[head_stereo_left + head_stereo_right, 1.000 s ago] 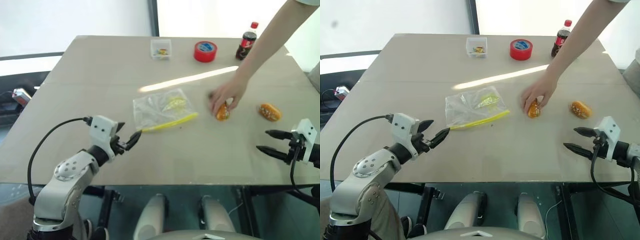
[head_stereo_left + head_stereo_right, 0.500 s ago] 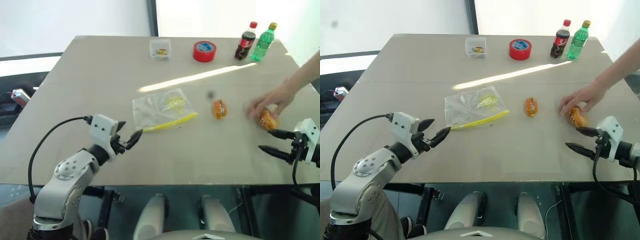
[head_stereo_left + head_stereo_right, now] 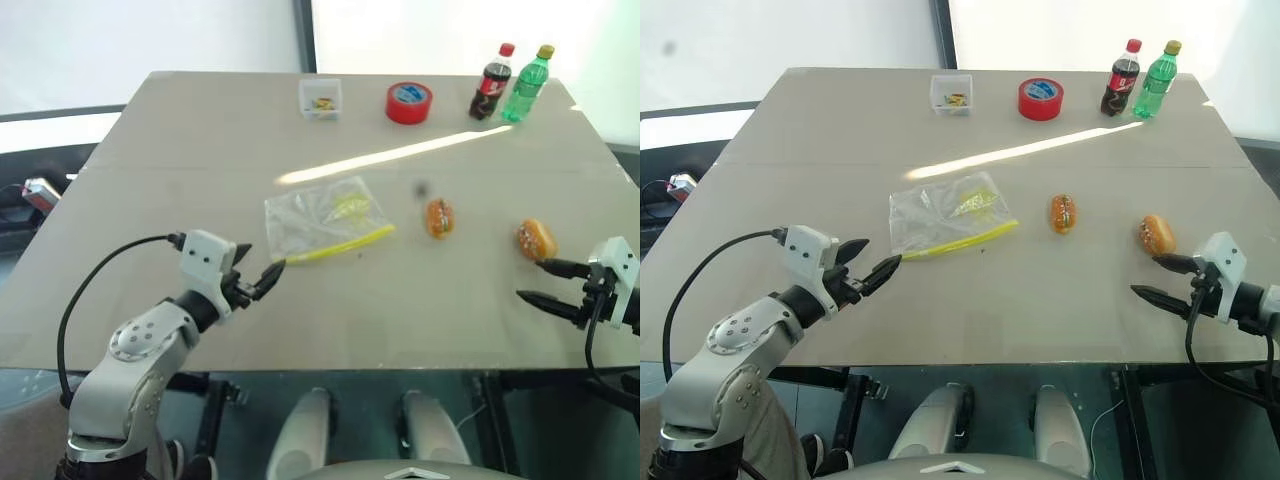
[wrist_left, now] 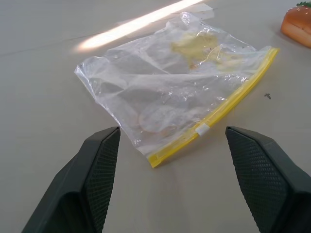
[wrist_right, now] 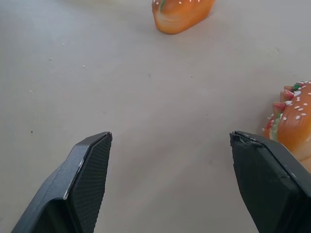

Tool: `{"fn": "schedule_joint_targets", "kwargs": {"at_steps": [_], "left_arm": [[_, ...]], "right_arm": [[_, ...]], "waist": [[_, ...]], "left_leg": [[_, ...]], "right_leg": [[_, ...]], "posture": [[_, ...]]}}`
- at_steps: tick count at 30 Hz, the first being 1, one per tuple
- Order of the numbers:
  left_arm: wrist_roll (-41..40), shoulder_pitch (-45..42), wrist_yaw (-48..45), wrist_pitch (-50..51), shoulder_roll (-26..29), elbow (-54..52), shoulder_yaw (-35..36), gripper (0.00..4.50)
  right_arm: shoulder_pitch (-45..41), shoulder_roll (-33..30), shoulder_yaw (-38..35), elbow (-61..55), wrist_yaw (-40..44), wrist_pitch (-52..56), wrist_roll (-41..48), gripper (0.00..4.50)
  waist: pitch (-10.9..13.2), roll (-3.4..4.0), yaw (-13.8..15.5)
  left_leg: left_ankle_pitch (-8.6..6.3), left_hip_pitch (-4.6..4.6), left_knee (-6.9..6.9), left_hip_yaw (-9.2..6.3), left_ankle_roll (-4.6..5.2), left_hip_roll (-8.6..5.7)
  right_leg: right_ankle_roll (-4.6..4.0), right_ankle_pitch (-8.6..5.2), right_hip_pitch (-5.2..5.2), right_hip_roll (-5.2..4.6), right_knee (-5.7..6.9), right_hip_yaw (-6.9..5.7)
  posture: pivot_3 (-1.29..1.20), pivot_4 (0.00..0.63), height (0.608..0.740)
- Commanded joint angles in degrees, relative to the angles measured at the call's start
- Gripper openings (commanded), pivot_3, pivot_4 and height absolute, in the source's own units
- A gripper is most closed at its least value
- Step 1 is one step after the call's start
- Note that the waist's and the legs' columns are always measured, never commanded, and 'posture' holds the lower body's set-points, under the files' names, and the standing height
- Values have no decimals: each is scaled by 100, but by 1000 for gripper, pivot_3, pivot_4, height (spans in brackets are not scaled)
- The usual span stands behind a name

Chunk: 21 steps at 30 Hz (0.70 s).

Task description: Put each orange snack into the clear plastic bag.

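The clear plastic bag (image 3: pixel 325 222) lies flat at the table's middle, its yellow seal strip toward me. My left gripper (image 3: pixel 262 262) hovers open just short of the bag's near-left corner, with the bag (image 4: pixel 180 92) right ahead of its fingers. One orange snack (image 3: pixel 438 217) rests to the right of the bag. A second orange snack (image 3: pixel 536 240) lies further right, just beyond my right gripper (image 3: pixel 528 279). That gripper is open and empty; both snacks (image 5: pixel 182 13) (image 5: pixel 291 126) show ahead of it.
Along the far edge stand a small clear box (image 3: pixel 321 98), a red tape roll (image 3: pixel 410 102), a cola bottle (image 3: pixel 491 82) and a green bottle (image 3: pixel 527 84). The table's near edge (image 3: pixel 350 365) runs just below both grippers.
A person's hand left one snack by the bag, moved right to the other snack, then withdrew out of view. Both grippers stayed still and open.
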Motion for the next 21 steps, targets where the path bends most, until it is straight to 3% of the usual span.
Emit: {"fn": "schedule_joint_targets", "kwargs": {"at_steps": [1,9,15,21], "left_arm": [[-24,31,-30,-120,9,-224,69,3662],[-98,59,-8,-103,-16,-66,249,3662],[-670,-593,189,346,-143,1121,1087,3662],[-1208,-1494,73,1203,-292,2314,974,3662]], "right_arm": [[6,-122,-297,-67,107,-93,157,3957],[98,-127,-344,-146,152,-126,214,3957],[57,-62,-252,-773,54,135,382,3957],[-370,-24,120,-1708,-221,647,537,3957]], "waist": [[0,0,1],[0,0,2],[-1,1,-5],[-1,1,-4]], "left_leg": [[0,0,0,0,0,0],[0,0,0,0,0,0],[0,2,0,-1,0,2],[0,-1,3,-1,0,-3]], "right_leg": [[0,0,0,0,0,0],[0,0,0,0,-1,0],[0,0,0,3,1,-2],[22,12,1,1,1,-8]], "posture": [[0,150,740],[0,150,740],[0,150,740],[0,150,740]]}}
